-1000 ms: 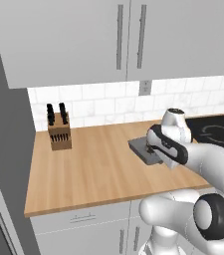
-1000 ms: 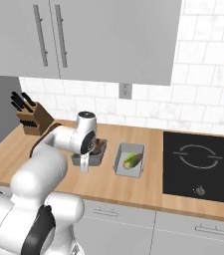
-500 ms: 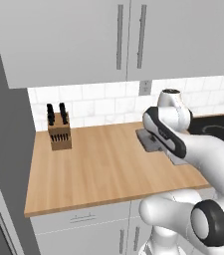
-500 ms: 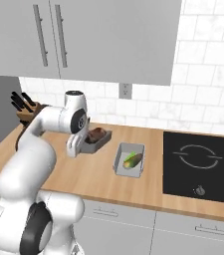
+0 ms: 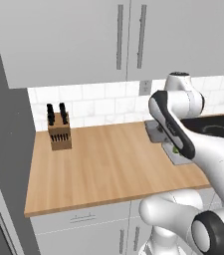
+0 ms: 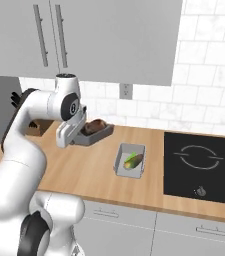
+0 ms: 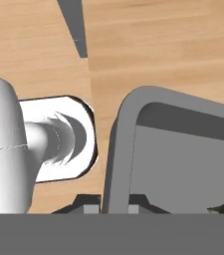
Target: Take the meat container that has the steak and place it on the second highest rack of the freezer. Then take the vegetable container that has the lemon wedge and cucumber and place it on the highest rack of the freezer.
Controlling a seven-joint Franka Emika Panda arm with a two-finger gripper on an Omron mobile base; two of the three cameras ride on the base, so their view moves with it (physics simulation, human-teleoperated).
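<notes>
Beside hob point(image 6: 201, 167) | vegetable tray point(image 6: 130, 161) (counter) | knife block point(image 5: 59, 132) leftward

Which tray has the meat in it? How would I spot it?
Look at the wooden counter left of the black stove. Two grey trays are there; the meat tray is the one lifted up in the gripper, with a brown lump inside, unlike the veggie tray.

My white arm with dark joints rises from the base, bends at the elbow and folds over so the wrist points downward. My gripper point(image 6: 70, 141) hangs below the wrist, raised above the bench, its two fingers point(image 7: 91, 207) pinched tight on the rim of the grey meat tray point(image 6: 93, 135), carrying it.
</notes>
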